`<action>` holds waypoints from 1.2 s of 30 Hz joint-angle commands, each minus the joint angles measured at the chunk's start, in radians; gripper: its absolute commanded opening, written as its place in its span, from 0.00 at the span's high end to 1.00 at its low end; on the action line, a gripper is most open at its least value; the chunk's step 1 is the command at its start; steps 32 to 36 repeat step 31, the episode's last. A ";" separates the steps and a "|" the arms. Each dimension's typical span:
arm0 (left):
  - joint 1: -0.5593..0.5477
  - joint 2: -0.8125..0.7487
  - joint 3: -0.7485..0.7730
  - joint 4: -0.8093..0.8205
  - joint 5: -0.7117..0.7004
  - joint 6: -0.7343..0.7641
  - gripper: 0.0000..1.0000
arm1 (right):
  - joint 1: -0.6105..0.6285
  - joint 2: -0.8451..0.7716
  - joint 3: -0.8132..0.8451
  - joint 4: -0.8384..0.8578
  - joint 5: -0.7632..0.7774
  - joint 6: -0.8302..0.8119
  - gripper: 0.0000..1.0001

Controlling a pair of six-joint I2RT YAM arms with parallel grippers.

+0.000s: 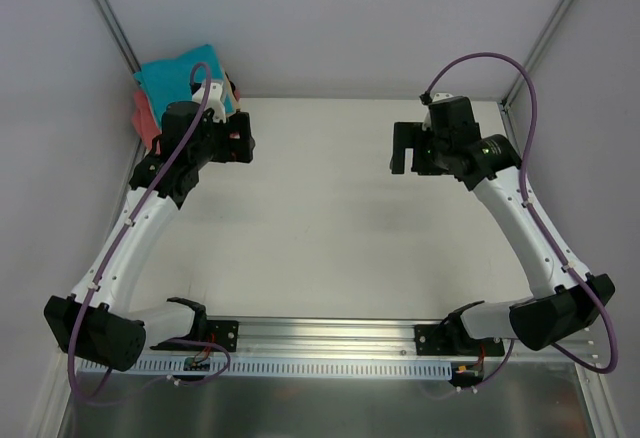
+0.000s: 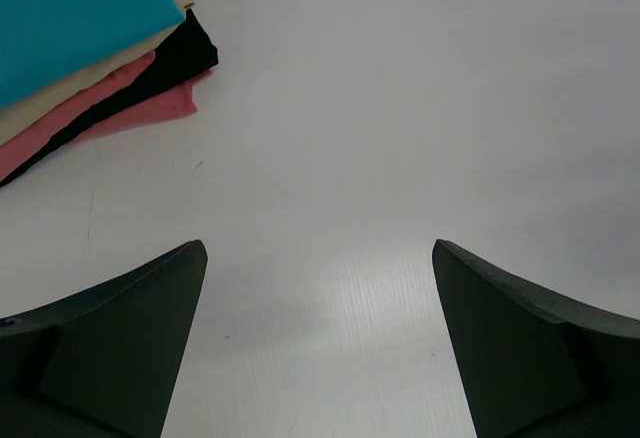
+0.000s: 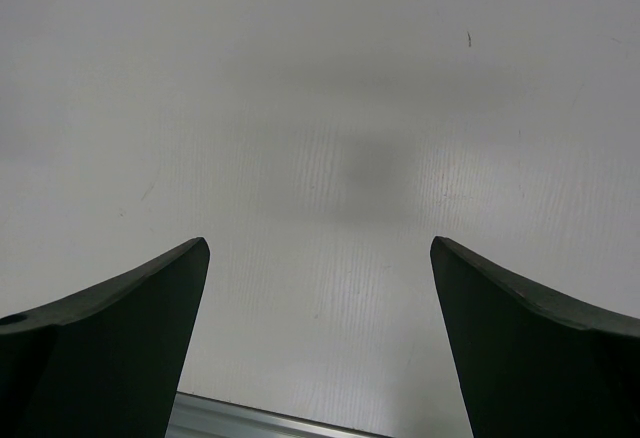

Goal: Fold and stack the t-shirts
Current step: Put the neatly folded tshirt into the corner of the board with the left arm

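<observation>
From the top view, the stack of t-shirts (image 1: pixel 180 73) sits in the far-left corner of the tabletop (image 1: pixel 330 228), with teal fabric uppermost and coral-pink showing at its left edge. The left end effector (image 1: pixel 235 136) hangs just beside that stack on its near right side. The right end effector (image 1: pixel 405 148) is well apart from it, over the bare right half of the tabletop. Both arms reach forward from a metal rail (image 1: pixel 330 333) at the near edge. In the left wrist view, the left end effector (image 2: pixel 320 343) is released, its two dark fingers (image 2: pixel 130 343) spread wide with only white tabletop (image 2: pixel 400 108) between them. The stack fills the upper-left corner, clear of the fingers: the teal tee (image 2: pixel 70 8) lies on top, the tan-beige tee (image 2: pixel 60 93) under it, then the coral-pink tee (image 2: pixel 160 106), whose fabric shows above and below a black layer (image 2: pixel 180 53). In the right wrist view, the right end effector (image 3: pixel 320 343) is likewise released, its fingers (image 3: pixel 520 348) wide apart and grasping nothing, above plain tabletop (image 3: pixel 320 108) with a strip of the rail (image 3: pixel 260 423) at the bottom edge.
</observation>
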 commanded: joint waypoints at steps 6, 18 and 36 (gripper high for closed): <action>-0.009 0.018 0.059 0.014 0.007 0.024 0.01 | -0.016 -0.009 0.053 0.000 -0.002 -0.008 0.01; -0.013 0.024 0.075 0.003 0.000 0.035 0.01 | -0.058 0.003 0.107 -0.057 0.178 -0.118 0.01; -0.021 0.019 0.062 0.007 -0.023 0.022 0.01 | -0.075 -0.021 0.067 -0.040 0.193 -0.157 0.01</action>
